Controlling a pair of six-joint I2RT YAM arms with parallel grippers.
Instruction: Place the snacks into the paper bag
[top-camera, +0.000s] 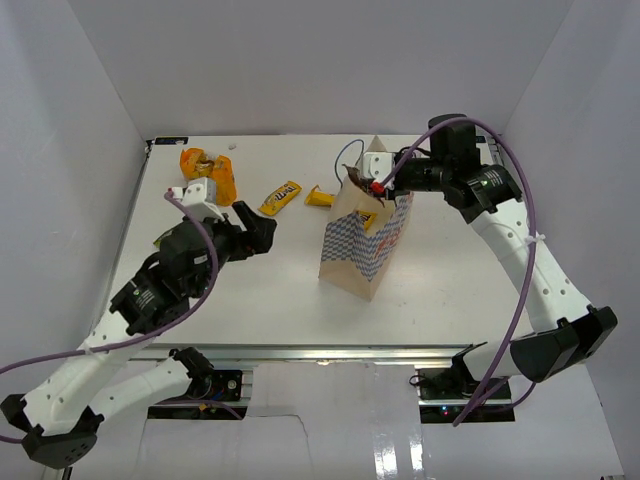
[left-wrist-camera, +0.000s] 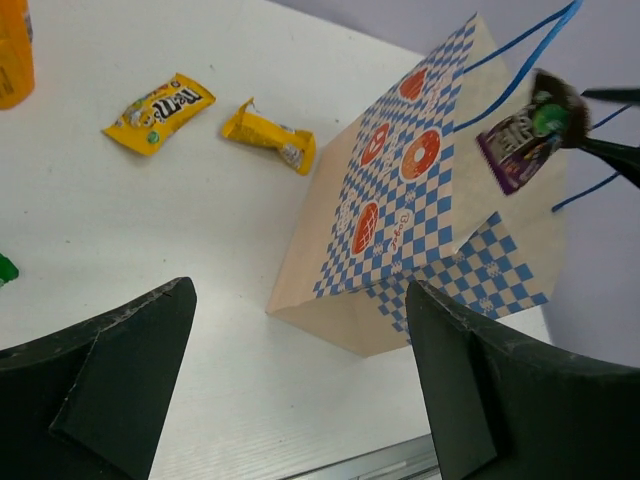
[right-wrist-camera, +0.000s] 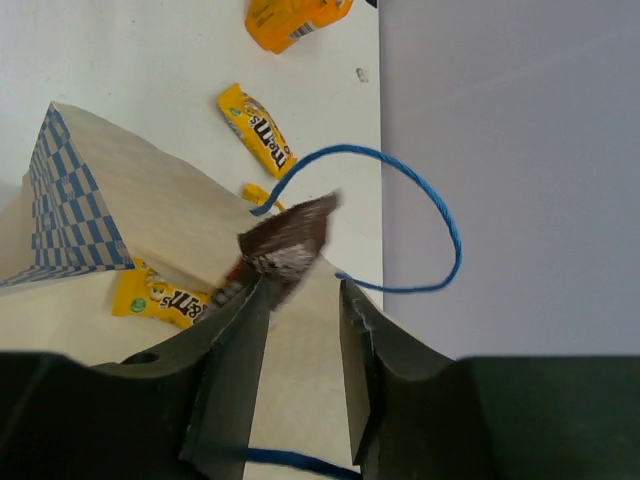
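Where the dark brown packet (right-wrist-camera: 288, 245) hangs blurred over the mouth of the paper bag (right-wrist-camera: 150, 210), we see it just ahead of the right gripper (right-wrist-camera: 303, 290). It sits at the tip of one finger rather than between the two, and the jaws stand parted. We cannot tell whether that finger touches it. Inside the bag, below the fingertips, lies a yellow M&M's pack (right-wrist-camera: 165, 298). A blue cord handle (right-wrist-camera: 440, 220) loops beside the packet. The left gripper (left-wrist-camera: 300, 300) is spread wide and holds nothing. The bag stands ahead of it. Ahead to its left on the table (left-wrist-camera: 150, 230) lie a second M&M's pack (left-wrist-camera: 160, 110), a small yellow packet (left-wrist-camera: 268, 135) and an orange bag (left-wrist-camera: 12, 55).
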